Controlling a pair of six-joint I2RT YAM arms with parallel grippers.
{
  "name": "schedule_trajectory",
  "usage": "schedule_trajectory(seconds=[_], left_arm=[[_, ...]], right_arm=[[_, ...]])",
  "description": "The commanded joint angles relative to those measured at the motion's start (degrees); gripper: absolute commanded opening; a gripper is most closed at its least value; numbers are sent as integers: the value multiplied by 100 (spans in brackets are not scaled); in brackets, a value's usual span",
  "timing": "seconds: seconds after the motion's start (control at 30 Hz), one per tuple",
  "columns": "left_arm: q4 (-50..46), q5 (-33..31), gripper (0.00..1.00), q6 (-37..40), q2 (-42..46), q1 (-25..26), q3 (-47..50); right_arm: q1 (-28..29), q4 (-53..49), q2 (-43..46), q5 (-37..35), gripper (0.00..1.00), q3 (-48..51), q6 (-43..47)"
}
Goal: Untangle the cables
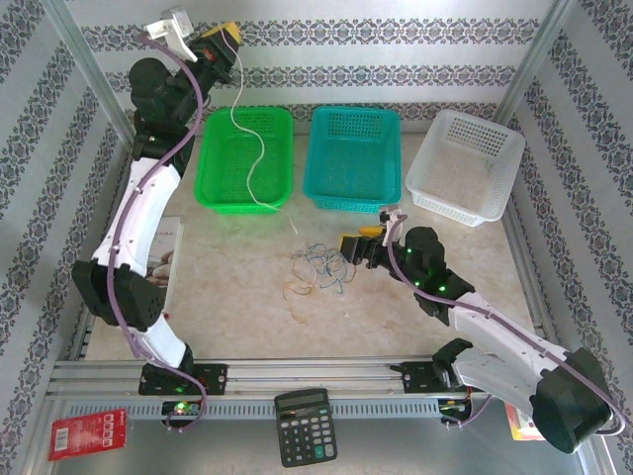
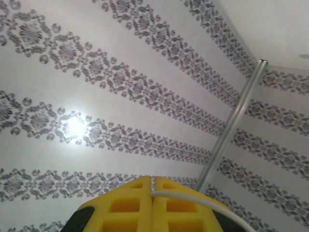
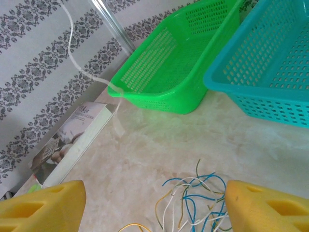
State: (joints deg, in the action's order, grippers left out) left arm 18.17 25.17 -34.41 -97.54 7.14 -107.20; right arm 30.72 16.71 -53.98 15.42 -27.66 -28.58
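- Top external view: hair-fine, curly cables [image 1: 318, 267] heaped in a small loose tangle on the marbled worktop [image 1: 237, 297], near its middle, in front of the baskets.
- Right wrist view: strands of that tangle [image 3: 193, 198] blue, whitish and pale yellow, looping over each other and lying flat between the two yellow fingers.
- One longer white cable [image 1: 259, 148] apart from the tangle, hanging in a wavy line down over the green basket [image 1: 203, 173], its lower end past the near rim; seen as a pale ribbon [image 3: 77, 67] against the patterned wall.
- Left gripper [image 1: 229, 35] raised high at the back left, jaws pressed together on the top end of the white cable [image 2: 193, 195], which leaves the yellow seam [image 2: 152, 186] to the right.
- Right gripper [image 1: 354, 243] low, just right of the tangle, jaws spread wide with nothing between them [image 3: 155, 193].
- Teal basket [image 1: 315, 148] beside the green one, white basket [image 1: 425, 173] further right, tilted.
- Booklet [image 1: 168, 247] at the left edge; calculator [image 1: 305, 426] and a red card [image 1: 87, 433] at the near rail.
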Motion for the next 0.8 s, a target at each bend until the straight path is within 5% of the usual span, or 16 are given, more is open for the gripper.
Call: schedule_trajectory(seconds=[0.0, 0.23, 0.57, 0.63, 0.7, 0.77], left_arm=[[-114, -13, 0, 168, -367, -154, -449], [-270, -21, 0, 338, -1014, -270, -485], [-233, -405, 0, 660, -1447, -399, 1359], [-846, -307, 20, 743, -1659, -414, 1123], [-1665, -315, 55, 800, -1868, -415, 656], [-2325, -319, 75, 831, -2020, -415, 220]], right_arm=[[-87, -121, 109, 22, 76, 87, -50], [-225, -197, 100, 48, 76, 152, -69], [-393, -925, -102, 144, 75, -309, -58], [-391, -1164, -213, 206, 75, -498, -43], [-383, -1345, -287, 251, 75, -653, -60], [-383, -1469, -311, 234, 75, -759, -91]])
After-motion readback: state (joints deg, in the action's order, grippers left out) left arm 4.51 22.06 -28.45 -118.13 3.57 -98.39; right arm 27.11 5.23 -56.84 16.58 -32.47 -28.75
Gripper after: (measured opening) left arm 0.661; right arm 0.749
